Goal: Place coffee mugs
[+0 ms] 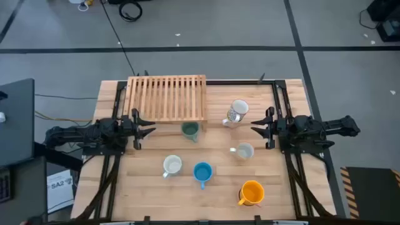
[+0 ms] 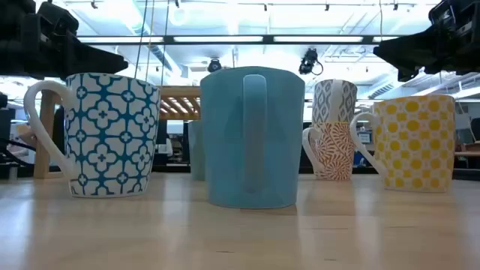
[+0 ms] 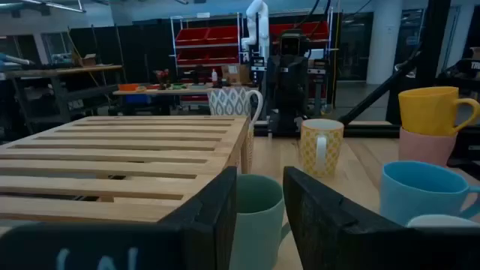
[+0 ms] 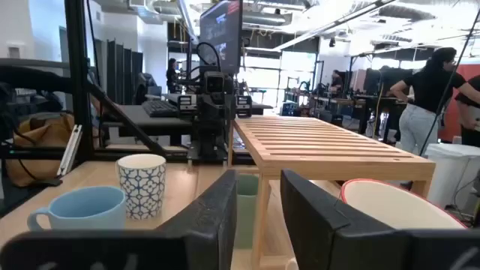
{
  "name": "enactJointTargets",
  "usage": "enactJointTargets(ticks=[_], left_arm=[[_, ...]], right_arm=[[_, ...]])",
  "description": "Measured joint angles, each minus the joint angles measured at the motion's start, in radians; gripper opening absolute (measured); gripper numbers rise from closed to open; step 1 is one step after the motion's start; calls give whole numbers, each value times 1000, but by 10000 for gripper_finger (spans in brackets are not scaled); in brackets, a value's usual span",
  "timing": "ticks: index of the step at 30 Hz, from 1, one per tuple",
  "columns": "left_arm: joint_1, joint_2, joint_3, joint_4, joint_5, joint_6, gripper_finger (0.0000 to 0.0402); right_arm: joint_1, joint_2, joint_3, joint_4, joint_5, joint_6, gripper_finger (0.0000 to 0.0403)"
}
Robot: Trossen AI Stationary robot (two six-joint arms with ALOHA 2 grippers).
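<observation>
In the low view the blue mug hides most of the green mug and the right end of the wooden rack behind it. In the left wrist view the green mug is partly covered by the left gripper's fingers, and a pale mug is cut off at the picture's edge. In the right wrist view a red-rimmed mug is cut off too.

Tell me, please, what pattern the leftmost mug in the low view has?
The white mug carries a blue quatrefoil lattice, clearest in the low view.
</observation>
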Motion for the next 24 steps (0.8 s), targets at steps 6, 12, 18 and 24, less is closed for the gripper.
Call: enactJointTargets(ticks=[6, 12, 18, 24], left_arm=[[0, 0, 0, 0, 0, 0, 117], [0, 0, 0, 0, 0, 0, 117], [0, 6, 0, 7, -2, 1, 117], [0, 6, 0, 8, -2, 0, 117]], right_arm=[[0, 0, 0, 0, 0, 0, 110], [0, 0, 0, 0, 0, 0, 110], [0, 0, 0, 0, 0, 0, 110], [0, 0, 0, 0, 0, 0, 110]])
